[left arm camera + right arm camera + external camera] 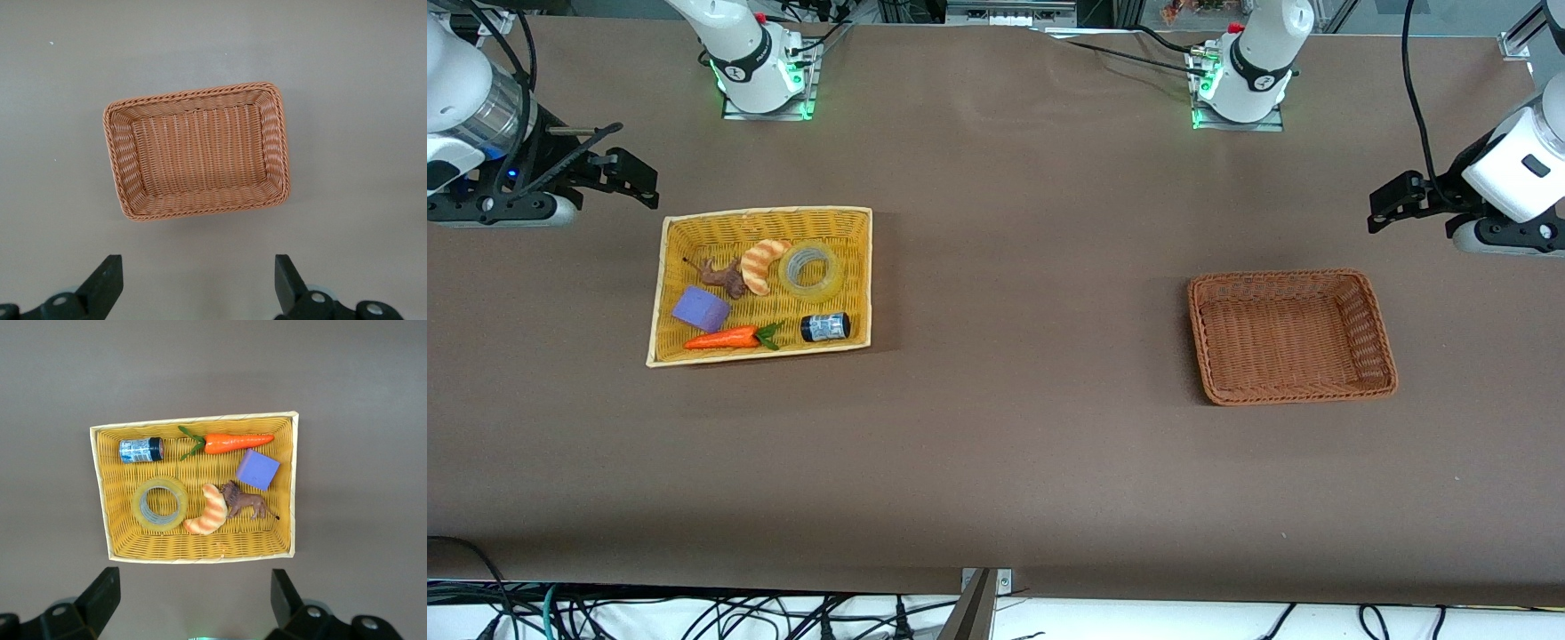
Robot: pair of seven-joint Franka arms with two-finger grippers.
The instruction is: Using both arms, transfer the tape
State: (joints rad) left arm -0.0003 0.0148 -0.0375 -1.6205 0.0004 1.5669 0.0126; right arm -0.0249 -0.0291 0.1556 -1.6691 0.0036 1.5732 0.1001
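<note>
The tape (811, 269) is a translucent yellowish roll. It lies flat in the yellow wicker basket (676, 233), at the corner nearest the table's middle and the robots' bases. In the right wrist view the tape (159, 505) lies beside a croissant (207, 511). My right gripper (627, 169) is open and empty, held up over bare table beside the yellow basket. Its own view shows it open as well (193, 593). My left gripper (1392, 200) is open and empty, up over bare table beside the brown wicker basket (1378, 320), as the left wrist view shows (198, 280).
The yellow basket also holds a black jar with a blue-white label (824, 326), a carrot (725, 339), a purple block (700, 308) and a brown toy animal (722, 276). The brown basket (127, 193) is empty, toward the left arm's end.
</note>
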